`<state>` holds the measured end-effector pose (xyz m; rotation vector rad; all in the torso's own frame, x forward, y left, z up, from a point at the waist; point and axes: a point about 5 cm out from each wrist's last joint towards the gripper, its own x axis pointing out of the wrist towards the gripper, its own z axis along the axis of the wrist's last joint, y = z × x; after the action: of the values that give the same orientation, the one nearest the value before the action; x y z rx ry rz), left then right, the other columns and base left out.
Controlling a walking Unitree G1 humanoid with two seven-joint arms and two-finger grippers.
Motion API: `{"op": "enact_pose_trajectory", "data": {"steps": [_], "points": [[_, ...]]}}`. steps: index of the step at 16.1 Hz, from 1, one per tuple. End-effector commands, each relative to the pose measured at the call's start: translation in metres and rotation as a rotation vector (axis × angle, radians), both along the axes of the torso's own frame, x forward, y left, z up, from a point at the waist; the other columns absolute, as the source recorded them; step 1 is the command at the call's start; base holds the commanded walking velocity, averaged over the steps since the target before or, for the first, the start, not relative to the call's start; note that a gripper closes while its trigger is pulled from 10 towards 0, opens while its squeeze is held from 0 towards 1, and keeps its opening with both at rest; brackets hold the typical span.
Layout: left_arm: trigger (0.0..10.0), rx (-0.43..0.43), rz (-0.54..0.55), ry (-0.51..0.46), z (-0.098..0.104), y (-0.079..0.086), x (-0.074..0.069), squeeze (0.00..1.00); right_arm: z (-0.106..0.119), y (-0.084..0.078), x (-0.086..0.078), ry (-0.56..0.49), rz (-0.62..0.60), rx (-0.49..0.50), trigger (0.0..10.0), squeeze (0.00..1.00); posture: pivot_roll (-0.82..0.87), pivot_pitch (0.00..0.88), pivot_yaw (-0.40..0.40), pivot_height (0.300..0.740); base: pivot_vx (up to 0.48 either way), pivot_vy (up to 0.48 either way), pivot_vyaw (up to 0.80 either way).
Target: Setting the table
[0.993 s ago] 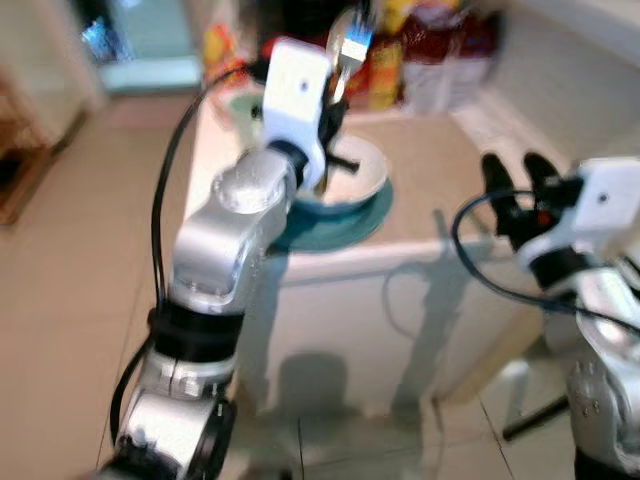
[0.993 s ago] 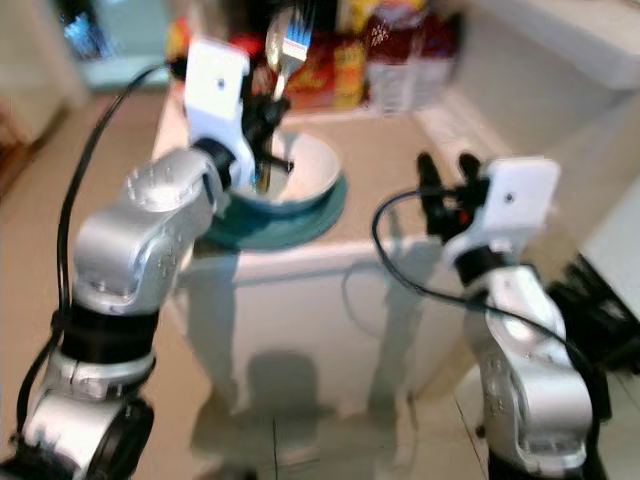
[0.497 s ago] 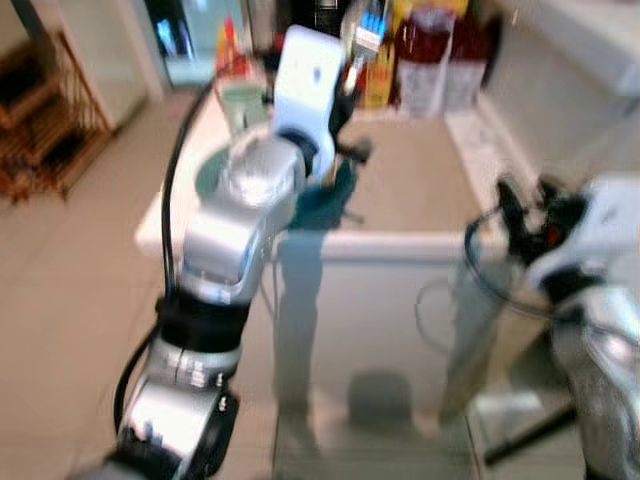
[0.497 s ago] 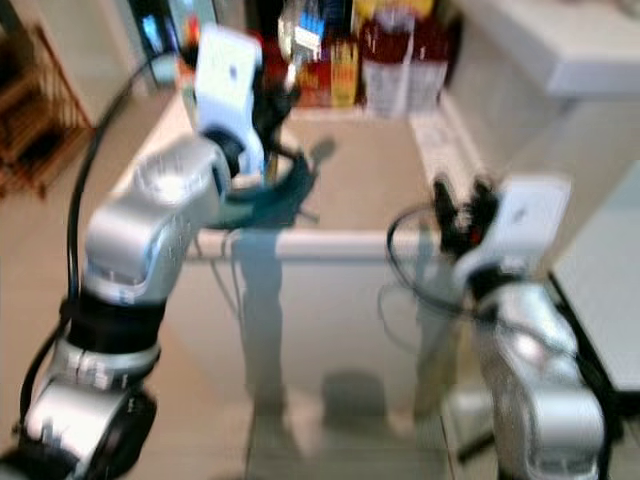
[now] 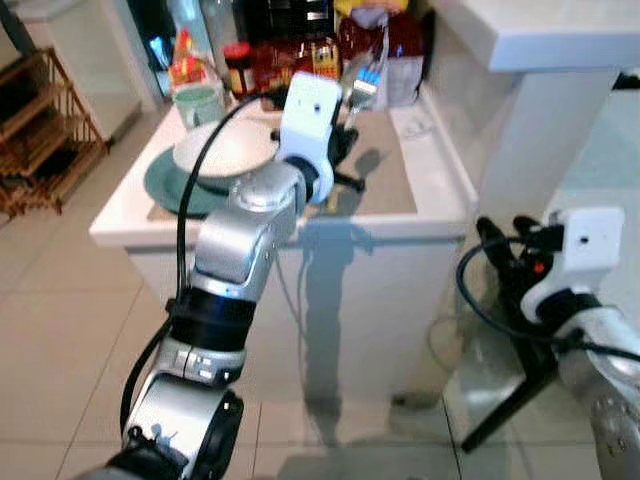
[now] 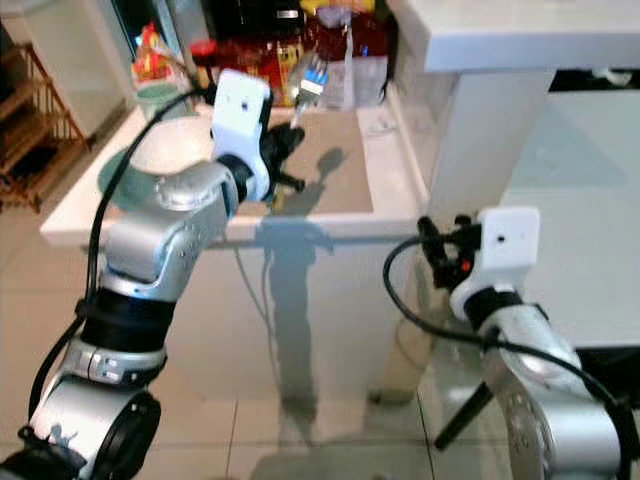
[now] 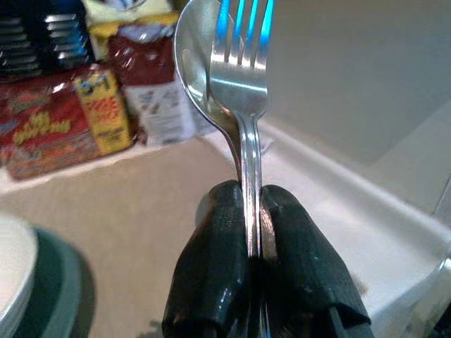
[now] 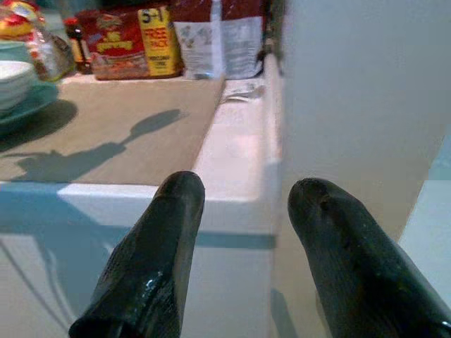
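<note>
A white bowl (image 5: 225, 148) sits on a green plate (image 5: 170, 190) at the table's (image 5: 430, 190) left. The left gripper (image 7: 250, 232), raised over the tan mat (image 5: 385, 180), pinches a fork (image 7: 243, 67) and spoon (image 7: 194, 49) upright. The right gripper (image 8: 243, 232) hangs with fingers spread beside the table's right edge.

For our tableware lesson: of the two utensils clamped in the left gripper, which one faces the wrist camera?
The fork; its tines overlap the spoon bowl behind it in the left gripper.

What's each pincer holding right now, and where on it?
Left pincer clamps a spoon and fork together by their handles, heads up. Right pincer is open, holding nothing.
</note>
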<state>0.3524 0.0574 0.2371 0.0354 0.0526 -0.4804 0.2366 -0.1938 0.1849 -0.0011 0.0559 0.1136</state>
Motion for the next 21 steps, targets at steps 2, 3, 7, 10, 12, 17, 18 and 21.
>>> {"op": "enact_pose_trajectory", "data": {"steps": [2,3,7,10,12,17,18,21], "points": [[10.0,0.035,-0.015,0.188,-0.036,-0.004,0.010,0.00,-0.001,0.005,0.001,0.027,0.020,0.019,10.0,0.00,-0.07,0.000,-0.003,0.740,0.000,0.000,0.00],[10.0,0.009,-0.029,0.206,-0.037,-0.006,0.013,0.00,-0.001,0.005,0.002,0.030,0.028,0.016,10.0,0.00,-0.08,0.000,-0.004,0.740,0.000,0.000,0.00],[10.0,-0.022,-0.082,0.273,-0.026,-0.022,0.034,0.00,0.006,0.014,-0.007,0.061,0.158,-0.007,10.0,0.00,-0.12,0.016,0.029,0.740,0.000,0.000,0.00],[10.0,-0.039,-0.105,0.272,-0.015,-0.030,0.044,0.00,0.001,0.017,-0.021,0.111,0.216,-0.019,10.0,0.00,-0.14,0.027,0.047,0.740,0.000,0.000,0.00],[10.0,-0.048,-0.112,0.284,-0.015,-0.035,0.046,0.00,0.000,0.016,-0.022,0.118,0.203,-0.016,10.0,0.00,-0.15,0.034,0.052,0.740,0.000,0.000,0.00],[10.0,-0.053,-0.010,0.214,-0.009,-0.034,0.055,0.00,0.007,0.016,-0.027,0.098,0.137,0.001,10.0,0.00,-0.21,0.080,0.073,0.740,0.000,0.000,0.00],[10.0,-0.046,-0.004,0.208,-0.010,-0.033,0.055,0.00,0.007,0.016,-0.028,0.097,0.133,0.003,10.0,0.00,-0.21,0.087,0.071,0.740,0.000,0.000,0.00],[10.0,-0.043,0.082,0.192,-0.015,-0.019,0.059,0.57,0.010,0.014,-0.032,0.096,0.108,0.003,10.0,0.00,-0.24,0.098,0.078,0.740,0.000,0.000,0.00]]}}
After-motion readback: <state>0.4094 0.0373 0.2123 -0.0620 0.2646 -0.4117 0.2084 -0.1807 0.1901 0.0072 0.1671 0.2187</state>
